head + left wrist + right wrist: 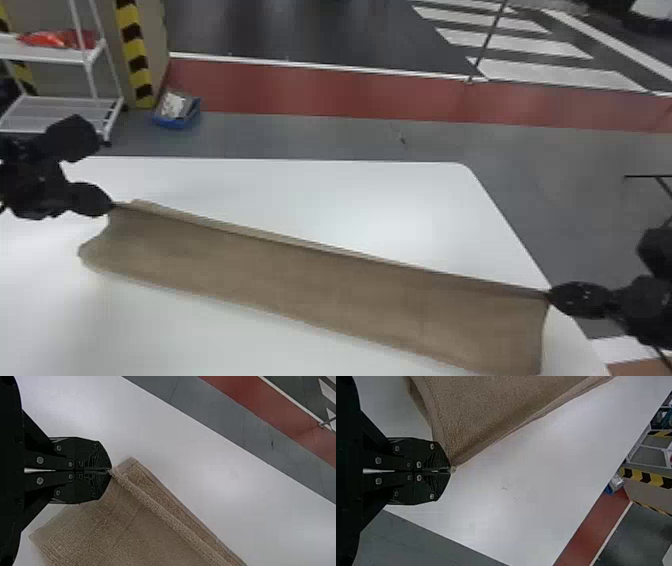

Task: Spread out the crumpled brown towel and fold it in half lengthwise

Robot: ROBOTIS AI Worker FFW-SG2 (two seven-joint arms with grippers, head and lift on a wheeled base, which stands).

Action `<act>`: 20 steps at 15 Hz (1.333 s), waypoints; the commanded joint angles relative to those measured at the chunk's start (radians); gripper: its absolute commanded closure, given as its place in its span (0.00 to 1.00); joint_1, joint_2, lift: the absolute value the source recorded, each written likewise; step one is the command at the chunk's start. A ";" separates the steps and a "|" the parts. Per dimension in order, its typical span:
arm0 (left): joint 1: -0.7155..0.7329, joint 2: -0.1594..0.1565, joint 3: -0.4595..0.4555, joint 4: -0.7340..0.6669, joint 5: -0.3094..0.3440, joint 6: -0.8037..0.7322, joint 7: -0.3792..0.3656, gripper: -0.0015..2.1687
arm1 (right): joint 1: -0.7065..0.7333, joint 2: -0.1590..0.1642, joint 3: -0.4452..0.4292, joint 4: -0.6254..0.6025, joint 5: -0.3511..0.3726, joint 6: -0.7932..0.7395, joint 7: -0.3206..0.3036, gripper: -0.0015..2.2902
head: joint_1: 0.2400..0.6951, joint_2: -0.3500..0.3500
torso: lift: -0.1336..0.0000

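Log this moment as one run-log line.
left gripper: shut on towel, left end | right gripper: shut on towel, right end | towel: stretched over table, second layer behind held edge

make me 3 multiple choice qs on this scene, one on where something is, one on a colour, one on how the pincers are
1. Where is the blue box?
a) on the floor, beyond the table
b) on the rack's upper shelf
c) hanging from a hook

2. What colour is the towel?
a) green
b) black
c) brown

3. How are the left pincer and right pincer?
a) both wide open
b) both shut on the towel
c) one shut, one open

Answers:
1 a: the blue box sits on grey floor past the table's far edge.
2 c: its cloth is brown in all three views.
3 b: in each wrist view the jaws meet at a pinch of towel.
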 commanded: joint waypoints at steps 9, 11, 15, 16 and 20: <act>0.003 -0.010 -0.031 0.027 -0.026 -0.003 0.035 0.92 | -0.100 -0.011 0.088 0.147 0.094 -0.010 0.006 0.63 | 1.00 0.18 | 0.07; 0.003 -0.010 -0.031 0.029 -0.026 -0.003 0.035 0.92 | -0.114 -0.011 0.103 0.165 0.104 -0.010 0.006 0.63 | 1.00 0.19 | 0.07; 0.003 -0.010 -0.036 0.029 -0.026 -0.003 0.042 0.92 | -0.120 -0.003 0.132 0.185 0.146 -0.013 0.006 0.63 | 1.00 0.20 | 0.07; 0.003 -0.010 -0.036 0.030 -0.026 -0.003 0.042 0.92 | -0.119 -0.002 0.137 0.188 0.155 -0.013 0.006 0.63 | 1.00 0.20 | 0.07; -0.001 -0.008 -0.037 0.032 -0.026 -0.003 0.040 0.92 | -0.123 0.001 0.123 0.187 0.137 -0.013 0.006 0.63 | 1.00 0.20 | 0.07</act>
